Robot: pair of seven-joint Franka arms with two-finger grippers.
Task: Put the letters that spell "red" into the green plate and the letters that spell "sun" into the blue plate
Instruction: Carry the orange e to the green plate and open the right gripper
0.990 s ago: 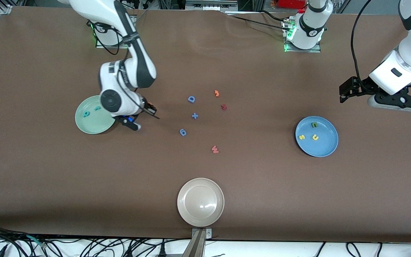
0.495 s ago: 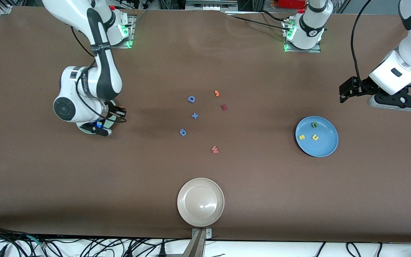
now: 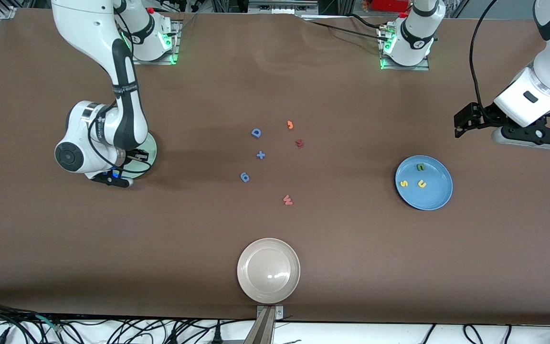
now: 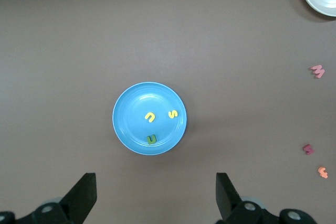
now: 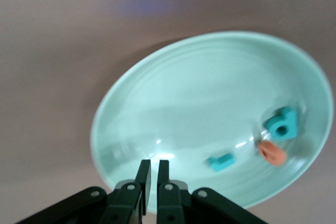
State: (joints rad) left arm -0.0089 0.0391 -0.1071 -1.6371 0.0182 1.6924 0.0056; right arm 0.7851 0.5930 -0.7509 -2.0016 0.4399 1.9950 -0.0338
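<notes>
The green plate [image 3: 150,145] lies under my right arm, mostly hidden in the front view. The right wrist view shows the green plate [image 5: 210,93] holding the teal "d" [image 5: 282,124], teal "r" [image 5: 220,162] and orange "e" [image 5: 272,153]. My right gripper [image 5: 150,162] hangs over the plate's rim, shut with nothing between its fingers; in the front view the right gripper [image 3: 136,155] sits above the plate. The blue plate [image 3: 435,198] holds the yellow "s" [image 3: 403,183], yellow "u" [image 3: 421,183] and olive "n" [image 3: 419,167]. My left gripper [image 4: 156,182] waits open, above bare table beside the blue plate [image 4: 131,124].
Loose letters lie mid-table: a blue "D" [image 3: 256,133], a blue plus [image 3: 260,155], a blue "6" [image 3: 245,177], an orange hook [image 3: 290,125], a dark red letter [image 3: 299,143] and a red "w" [image 3: 288,200]. A beige plate [image 3: 268,270] sits nearest the front camera.
My right arm swung from beside the green plate to over it, toward its own end of the table. The orange piece at its fingers now lies in the plate, and the fingers have shut.
</notes>
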